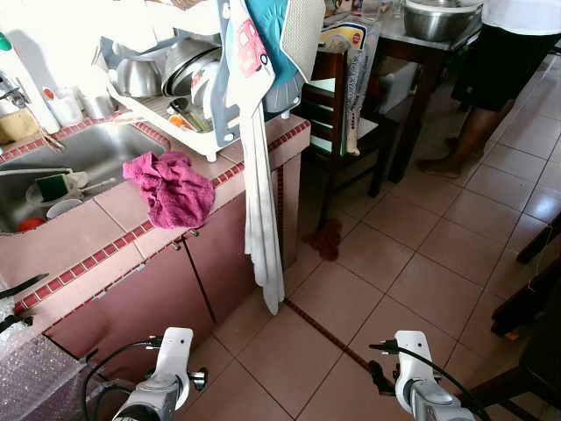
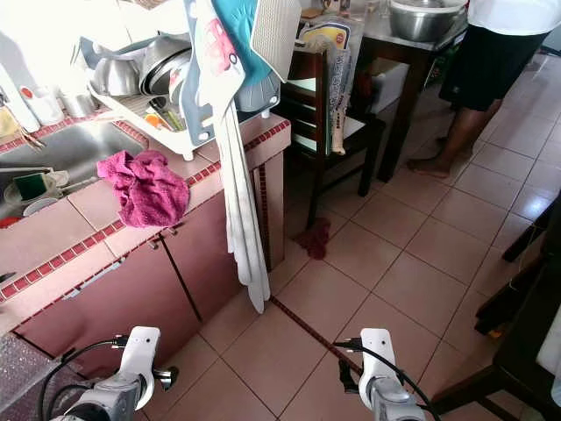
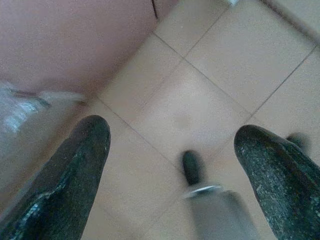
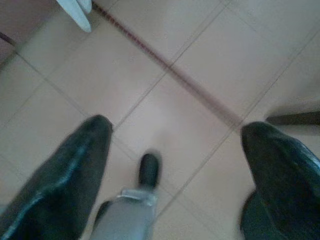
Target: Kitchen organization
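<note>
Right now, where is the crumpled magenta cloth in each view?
Left eye view: crumpled magenta cloth on the pink tiled counter edge, beside the steel sink.
Right eye view: same place, left of the hanging white towel.
Wrist views: floor tiles, no cloth.
Shared landmark: the towel.

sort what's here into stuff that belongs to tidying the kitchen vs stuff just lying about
Part of the job:
magenta cloth crumpled on the counter edge
dish rack stacked with pots
sink holding cups
white towel hanging down the cabinet

Just lying about:
brown rag on the floor
dark chair
person standing by the table
</note>
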Robot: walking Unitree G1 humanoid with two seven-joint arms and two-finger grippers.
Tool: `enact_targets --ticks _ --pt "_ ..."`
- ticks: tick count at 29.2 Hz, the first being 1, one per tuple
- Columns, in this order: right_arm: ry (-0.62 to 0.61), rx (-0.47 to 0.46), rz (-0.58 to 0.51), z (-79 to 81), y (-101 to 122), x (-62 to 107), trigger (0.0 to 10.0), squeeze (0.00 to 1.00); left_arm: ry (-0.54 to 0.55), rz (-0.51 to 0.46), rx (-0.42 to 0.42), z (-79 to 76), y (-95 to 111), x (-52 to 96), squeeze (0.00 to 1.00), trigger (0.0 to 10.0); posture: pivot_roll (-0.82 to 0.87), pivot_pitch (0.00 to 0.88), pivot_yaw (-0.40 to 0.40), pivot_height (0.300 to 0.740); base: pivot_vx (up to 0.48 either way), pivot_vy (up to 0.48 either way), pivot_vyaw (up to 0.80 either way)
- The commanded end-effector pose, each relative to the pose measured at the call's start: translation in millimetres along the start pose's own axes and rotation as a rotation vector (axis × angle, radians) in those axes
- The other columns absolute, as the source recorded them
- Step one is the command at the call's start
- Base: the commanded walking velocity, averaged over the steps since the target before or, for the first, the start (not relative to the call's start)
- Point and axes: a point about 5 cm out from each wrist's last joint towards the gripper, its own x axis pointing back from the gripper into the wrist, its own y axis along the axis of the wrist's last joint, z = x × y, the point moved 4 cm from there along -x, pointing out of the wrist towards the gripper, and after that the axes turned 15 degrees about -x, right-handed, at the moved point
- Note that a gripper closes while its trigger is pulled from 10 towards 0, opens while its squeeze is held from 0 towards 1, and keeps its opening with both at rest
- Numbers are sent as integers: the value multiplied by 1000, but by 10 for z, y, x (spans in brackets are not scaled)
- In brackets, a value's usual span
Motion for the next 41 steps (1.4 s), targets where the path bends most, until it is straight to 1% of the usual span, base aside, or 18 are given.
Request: enact_targets --ticks 1,2,11,12,13,15,18,20,22,23,24,27,28,30,36,37,38,41 --pt "62 16 9 228 82 -21 10000 0 -31 -36 -16 -71 197 -4 0 10000 71 0 -31 740 0 0 0" --pt "69 34 17 238 64 -21 10000 0 -36 -28 -38 -82 198 -5 0 10000 71 0 -29 740 0 0 0" --pt "63 30 21 234 64 -21 10000 0 -37 -33 -32 -61 235 -3 0 10000 68 0 -27 740 0 0 0" --pt "63 31 22 232 62 -21 10000 0 -10 -60 -36 -26 277 -1 0 10000 66 0 -28 740 0 0 0" --pt "63 31 22 232 62 -21 10000 0 -10 -60 -36 -26 277 -1 0 10000 66 0 -28 740 0 0 0" --pt "59 10 20 221 59 -21 10000 0 2 -58 -63 -9 277 0 0 10000 67 0 -19 740 0 0 0" --pt "58 7 19 218 56 -20 10000 0 -6 -61 -83 -12 281 1 0 10000 69 0 -11 740 0 0 0" --pt "51 -14 17 203 48 -20 10000 0 -19 -64 -133 -17 279 2 0 10000 69 0 1 740 0 0 0" --pt "30 -33 22 132 -12 -13 10000 0 -21 -63 -164 -19 245 1 0 10000 69 0 28 740 0 0 0" --pt "30 -33 22 132 -12 -13 10000 0 -21 -63 -164 -19 245 1 0 10000 69 0 28 740 0 0 0" --pt "11 -66 25 80 -63 -7 10000 0 -7 -74 -181 -4 255 3 0 10000 69 0 45 740 0 0 0" --pt "-3 -93 27 48 -100 -2 10000 0 8 -91 -203 13 276 5 0 10000 68 0 61 740 0 0 0" --pt "-16 -106 26 11 -133 3 10000 0 49 -98 -233 57 292 9 0 10000 69 0 75 740 0 0 0" --pt "-30 -122 17 -23 -150 9 10000 0 65 -114 -227 78 310 13 0 10000 70 0 81 740 0 0 0" --pt "-35 -136 -37 -43 -70 11 10000 0 19 -116 -236 57 325 13 0 10000 63 0 79 740 0 0 0" --pt "-29 -138 -59 -63 1 12 10000 0 18 -114 -245 66 339 14 0 10000 49 0 63 740 0 0 0" --pt "-29 -128 -67 -75 39 13 10000 0 24 -105 -229 73 330 12 0 10000 49 0 63 740 0 0 0" --pt "14 -101 -91 -59 167 15 10000 0 -32 -172 -219 -19 463 23 0 10000 54 0 37 740 0 0 0"
